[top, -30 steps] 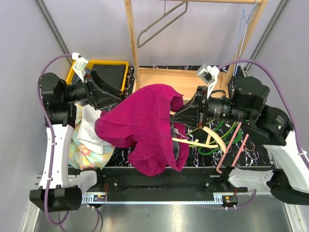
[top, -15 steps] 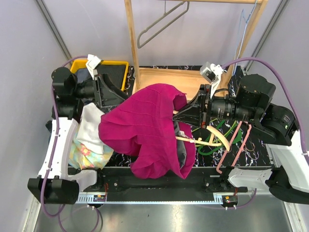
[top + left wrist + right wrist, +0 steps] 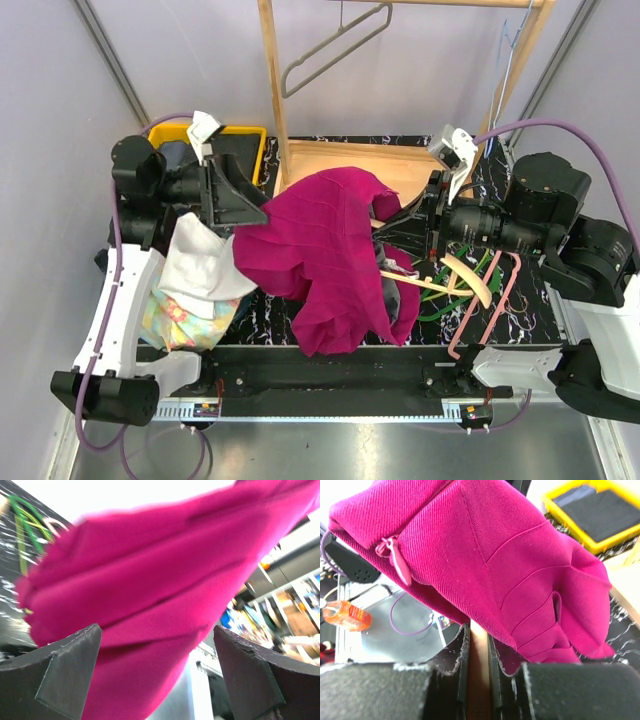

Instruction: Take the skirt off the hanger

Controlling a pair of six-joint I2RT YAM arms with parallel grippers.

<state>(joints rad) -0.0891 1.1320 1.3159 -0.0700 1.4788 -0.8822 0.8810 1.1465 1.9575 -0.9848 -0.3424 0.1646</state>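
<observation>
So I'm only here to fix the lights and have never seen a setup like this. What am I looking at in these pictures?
Two robot arms are bolted to a table, filmed once from above and once from a small camera on each wrist. They are taking a pink skirt off a wooden hanger. The right end effector is shut on the hanger; its wrist camera shows the wood pinched between dark fingers. The left end effector is open, and its wrist camera shows skirt fabric between the two fingers. On the table lie a yellow tray, folded clothes, and spare green and pink hangers.
</observation>
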